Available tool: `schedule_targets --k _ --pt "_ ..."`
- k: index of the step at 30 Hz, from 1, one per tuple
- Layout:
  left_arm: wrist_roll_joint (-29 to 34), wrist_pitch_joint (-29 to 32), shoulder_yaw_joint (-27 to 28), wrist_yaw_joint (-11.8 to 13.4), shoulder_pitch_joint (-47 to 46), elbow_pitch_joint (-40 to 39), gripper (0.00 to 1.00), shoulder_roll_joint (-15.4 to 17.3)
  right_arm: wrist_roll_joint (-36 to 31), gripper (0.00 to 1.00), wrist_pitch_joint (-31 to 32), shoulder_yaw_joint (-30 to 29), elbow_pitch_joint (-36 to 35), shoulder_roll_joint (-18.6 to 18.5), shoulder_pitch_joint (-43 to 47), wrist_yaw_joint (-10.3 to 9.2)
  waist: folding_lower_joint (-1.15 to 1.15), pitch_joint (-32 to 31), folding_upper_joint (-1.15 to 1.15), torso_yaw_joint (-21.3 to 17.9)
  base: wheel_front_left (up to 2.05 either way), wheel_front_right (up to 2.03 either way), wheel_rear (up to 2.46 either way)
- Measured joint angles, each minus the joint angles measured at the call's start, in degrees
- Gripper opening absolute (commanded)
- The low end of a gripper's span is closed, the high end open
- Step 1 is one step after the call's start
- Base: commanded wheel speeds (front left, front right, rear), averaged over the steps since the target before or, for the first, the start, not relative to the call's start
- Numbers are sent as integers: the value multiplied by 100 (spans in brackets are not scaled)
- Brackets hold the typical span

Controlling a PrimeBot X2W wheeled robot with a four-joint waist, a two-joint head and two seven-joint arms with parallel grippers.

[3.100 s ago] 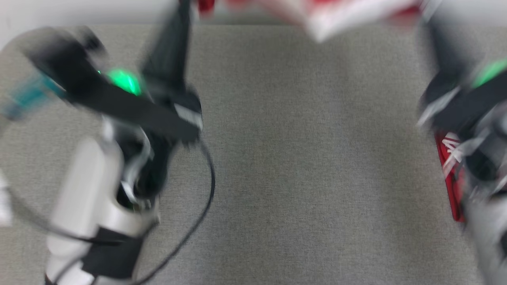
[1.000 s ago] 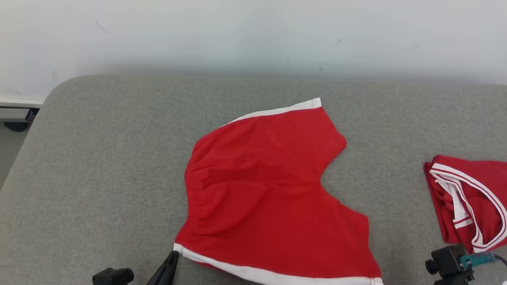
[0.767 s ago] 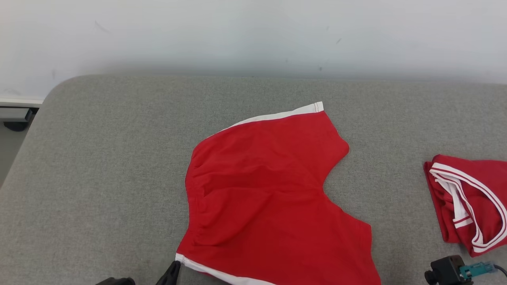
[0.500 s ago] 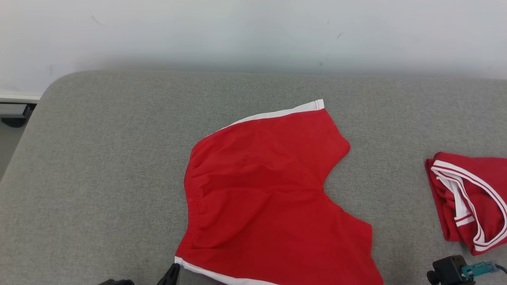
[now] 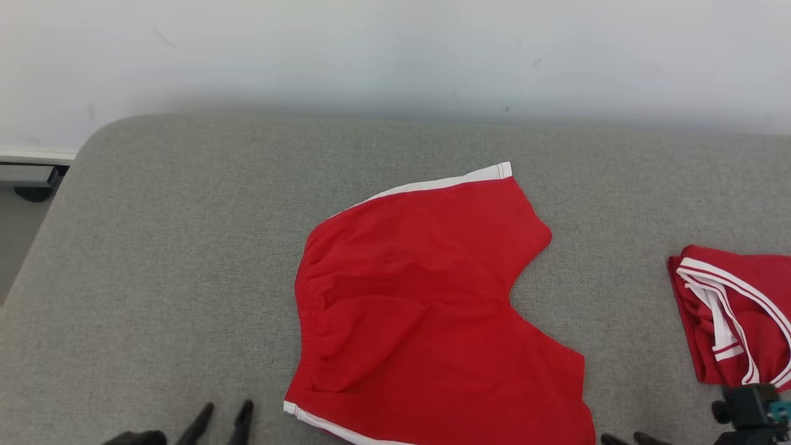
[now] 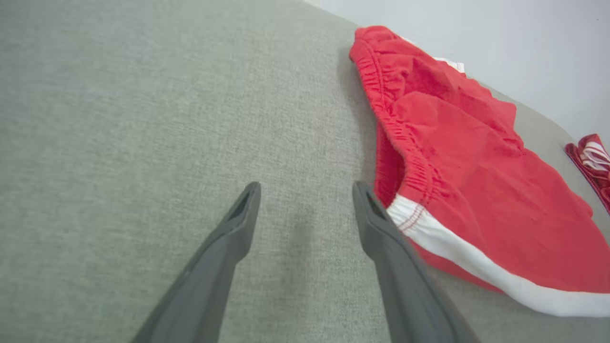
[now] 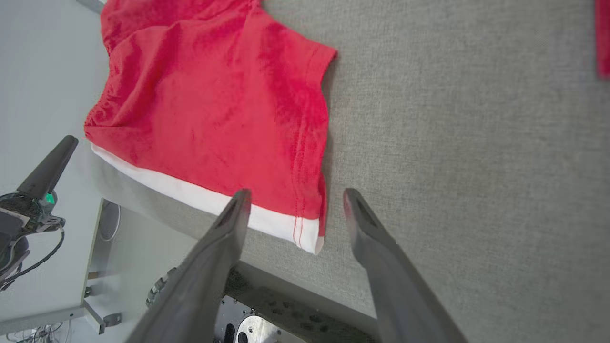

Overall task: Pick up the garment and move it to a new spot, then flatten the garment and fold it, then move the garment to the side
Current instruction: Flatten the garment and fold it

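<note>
Overall: shorts (image 5: 426, 309), top (image 5: 760, 296) (two garments); left gripper (image 6: 305, 188), right gripper (image 7: 294, 193) spread.

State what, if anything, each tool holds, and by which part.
Nothing is held. The left tool and right tool are both open, near the red shorts.

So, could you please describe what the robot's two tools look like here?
The left tool and right tool look alike: each has two long, dark grey fingers tapering to blunt tips. In the head view, a black camera block with a teal board shows on the right arm.
</note>
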Motion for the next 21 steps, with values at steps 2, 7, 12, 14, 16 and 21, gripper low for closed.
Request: schedule_targets --k 2,7,12,14,16,21 --pt "2 -88 170 75 -9 -105 100 46 -42 100 -227 -158 -64 41 36 -57 0 -56 0 27 0 0 0" --pt "178 -211 502 346 -14 -542 100 116 -260 100 -798 -397 -113 369 84 -301 0 -225 0 70 0 0 0" --pt "510 -235 728 738 -14 -1293 100 164 -604 100 -1622 -625 -80 783 -124 -504 0 -418 0 34 0 0 0" --pt "604 -248 798 859 -15 -1445 100 159 -813 100 -1891 -672 -12 848 -197 -569 0 -477 0 9 0 0 0" --pt "645 -252 842 932 -13 -1572 100 159 -929 100 -2112 -678 66 918 -269 -604 0 -544 0 -17 0 0 0" --pt "720 -253 954 1033 -9 -1856 100 177 -1470 100 -2552 -493 164 961 -342 -597 0 -679 0 -121 0 0 0"
